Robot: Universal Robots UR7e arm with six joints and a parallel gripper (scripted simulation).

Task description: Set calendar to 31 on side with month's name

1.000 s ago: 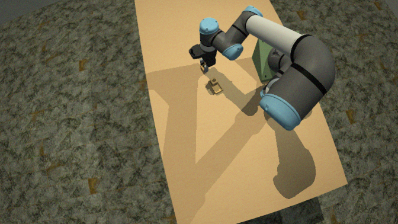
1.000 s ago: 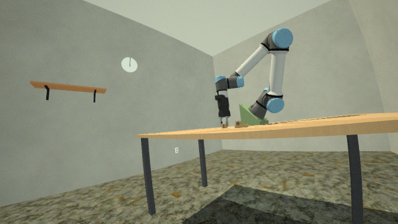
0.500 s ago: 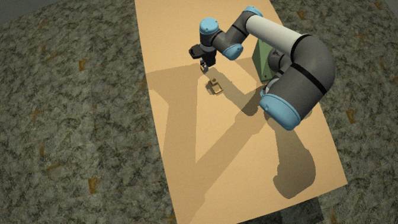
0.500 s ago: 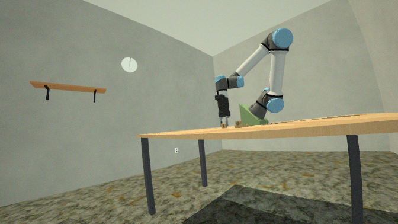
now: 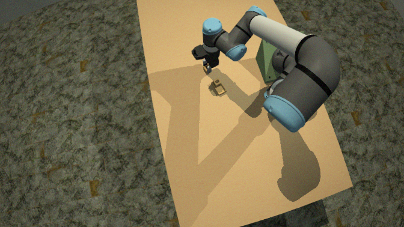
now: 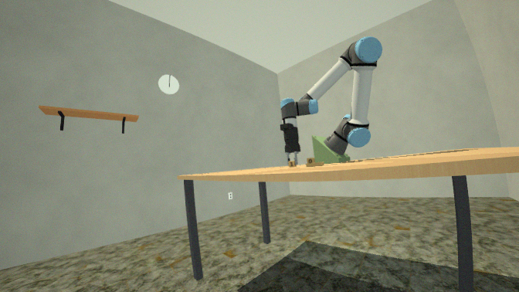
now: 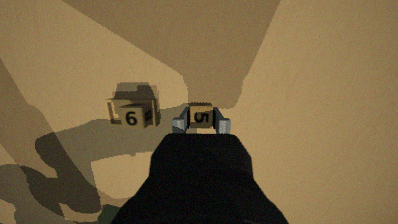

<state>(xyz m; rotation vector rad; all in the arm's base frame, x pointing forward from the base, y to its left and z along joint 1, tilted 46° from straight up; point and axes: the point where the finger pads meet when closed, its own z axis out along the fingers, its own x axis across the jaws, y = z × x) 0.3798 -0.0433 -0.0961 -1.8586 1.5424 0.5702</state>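
Note:
My gripper (image 7: 201,113) is shut on a small wooden cube (image 7: 201,117) whose top face shows a 5 turned sideways. In the exterior view this cube (image 6: 292,164) is down at the table top and shows a 1 on its side. I cannot tell if it touches the table. The second cube (image 7: 132,117), with a 6 on top, stands in the small wooden tray (image 7: 134,101) to the left of my fingers. In the overhead view the tray (image 5: 219,87) lies flat on the table, a short way from the gripper (image 5: 207,69).
The green robot base (image 5: 267,61) stands on the table behind the tray. The arm's elbow (image 5: 303,84) hangs over the table's right side. The table's left edge (image 5: 150,90) is some way from the gripper.

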